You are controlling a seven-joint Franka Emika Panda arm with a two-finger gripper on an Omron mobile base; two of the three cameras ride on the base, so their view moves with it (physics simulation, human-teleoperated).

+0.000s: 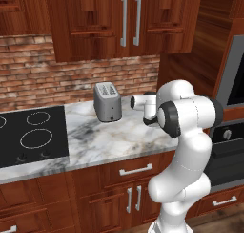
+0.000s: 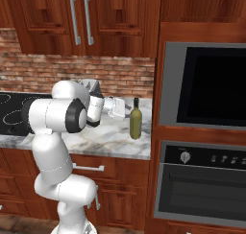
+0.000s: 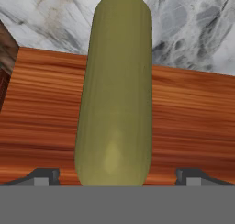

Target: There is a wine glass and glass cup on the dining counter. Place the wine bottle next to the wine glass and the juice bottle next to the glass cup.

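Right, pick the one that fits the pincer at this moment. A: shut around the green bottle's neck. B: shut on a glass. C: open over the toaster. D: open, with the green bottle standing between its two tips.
D: in the hand view the pincer is open, and the wine bottle stands between its two tips, ungripped.

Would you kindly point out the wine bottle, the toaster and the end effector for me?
wine bottle (image 2: 136,122): right base view, on its olive body.
toaster (image 1: 107,103): left base view, on its front face.
end effector (image 3: 114,178): hand view, midway between the fingertips.
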